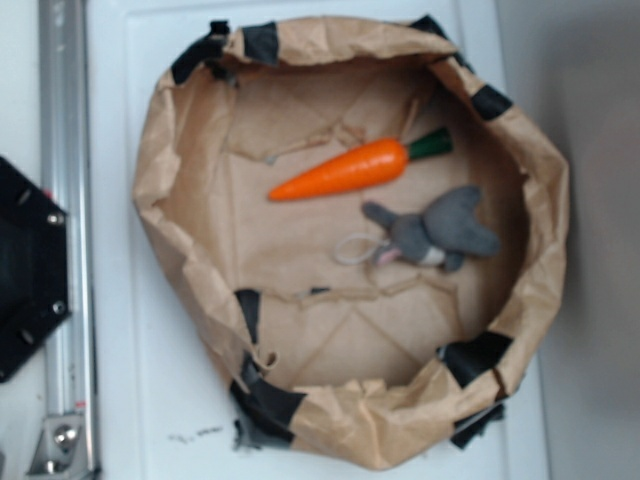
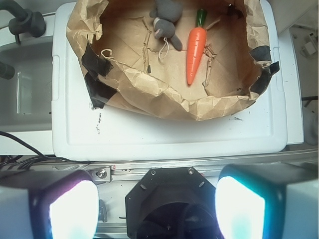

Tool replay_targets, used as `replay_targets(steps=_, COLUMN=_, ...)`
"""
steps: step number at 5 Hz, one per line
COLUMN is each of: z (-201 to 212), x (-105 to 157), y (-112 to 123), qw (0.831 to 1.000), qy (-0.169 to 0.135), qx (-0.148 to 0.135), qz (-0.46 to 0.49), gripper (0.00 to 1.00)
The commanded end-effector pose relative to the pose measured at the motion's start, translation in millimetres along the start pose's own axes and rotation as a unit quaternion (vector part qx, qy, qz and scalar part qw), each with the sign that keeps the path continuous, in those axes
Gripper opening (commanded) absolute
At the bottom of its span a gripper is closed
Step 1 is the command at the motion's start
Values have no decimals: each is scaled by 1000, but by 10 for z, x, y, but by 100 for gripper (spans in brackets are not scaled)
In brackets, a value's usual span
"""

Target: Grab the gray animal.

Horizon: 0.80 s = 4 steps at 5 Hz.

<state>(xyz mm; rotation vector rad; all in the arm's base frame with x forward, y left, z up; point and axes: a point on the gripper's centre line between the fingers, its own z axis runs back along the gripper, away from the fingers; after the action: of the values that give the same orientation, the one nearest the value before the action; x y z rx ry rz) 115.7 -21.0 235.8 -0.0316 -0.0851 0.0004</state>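
The gripper [image 2: 157, 204] shows only in the wrist view, at the bottom edge: two blocky fingers [image 2: 67, 209] with pale, glowing, blurred pads, spread wide apart with nothing between them. Their tips are cut off by the frame. Between them sits a black, angular mount [image 2: 169, 199] on a metal rail [image 2: 199, 162].

Beyond the rail lies a smooth white plastic lid [image 2: 149, 129], scuffed with a few dark marks. On it stands a crumpled brown paper bag [image 1: 165, 170], its walls rolled down into a rough ring and patched with black tape [image 1: 270, 400]. Twisted paper cords lie flat on its floor.

Inside the bag, the gray animal [image 1: 440, 230] lies on its side, soft and fuzzy, with a white patch, a pink bit and a pale loop cord [image 1: 352, 248]. In the wrist view its top is cut off. Just beside it, apart, lies a glossy orange carrot [image 1: 345, 170] with a dark green top, tapering to a point.
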Motion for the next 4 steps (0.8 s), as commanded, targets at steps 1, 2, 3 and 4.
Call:
replay_targets(steps=1, z=0, x=0, y=0, qw=1000, qy=0, qx=0, qz=0, gripper=100)
replay_targets(steps=2, z=-212, x=443, y=195, qw=995, qy=-65, qx=73, qz=9, gripper=100)
replay_targets(steps=3, z=-321, x=813, y=152, qw=992, qy=-125, qx=10, qz=-7, gripper=100)
replay_targets(steps=4, z=-598, x=1179, y=172, qw=992, qy=-126, qx=-2, qz=4, gripper=100)
